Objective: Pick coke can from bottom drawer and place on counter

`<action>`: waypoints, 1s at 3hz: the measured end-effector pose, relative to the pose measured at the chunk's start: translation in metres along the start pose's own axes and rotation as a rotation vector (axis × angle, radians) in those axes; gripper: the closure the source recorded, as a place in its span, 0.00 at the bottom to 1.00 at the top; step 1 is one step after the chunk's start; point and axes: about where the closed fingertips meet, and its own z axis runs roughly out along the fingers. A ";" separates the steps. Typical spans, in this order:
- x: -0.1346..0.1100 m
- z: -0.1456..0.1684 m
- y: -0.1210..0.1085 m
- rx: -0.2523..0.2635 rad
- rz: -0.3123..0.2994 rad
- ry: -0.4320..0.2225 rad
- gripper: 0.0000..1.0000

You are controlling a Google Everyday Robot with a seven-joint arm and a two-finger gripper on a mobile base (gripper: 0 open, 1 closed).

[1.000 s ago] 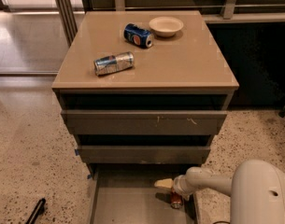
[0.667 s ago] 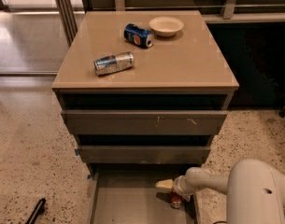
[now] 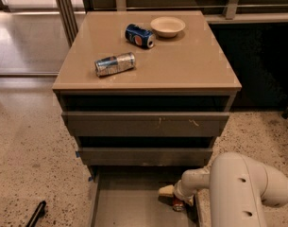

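Item 1, bottom drawer (image 3: 129, 203): pulled open, grey inside; coke can (image 3: 177, 204) at its rt side, only a red sliver showing under the gripper (image 3: 172, 196), which sits right at it, open/closed can't tell. Item 2, counter (image 3: 181, 60): blue Pepsi can (image 3: 139, 36) on its side nr back, cream bowl (image 3: 167, 26) just beside it, silver-and-blue can (image 3: 115, 64) on its side twd left. White arm (image 3: 238, 193) lower rt, reaching into drawer.

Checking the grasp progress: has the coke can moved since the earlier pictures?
No. The coke can stays at the right side of the bottom drawer, beneath the end effector.
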 end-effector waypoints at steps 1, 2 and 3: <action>0.003 0.010 -0.012 0.059 0.008 0.020 0.00; 0.003 0.010 -0.012 0.060 0.010 0.020 0.19; 0.003 0.010 -0.012 0.060 0.010 0.020 0.42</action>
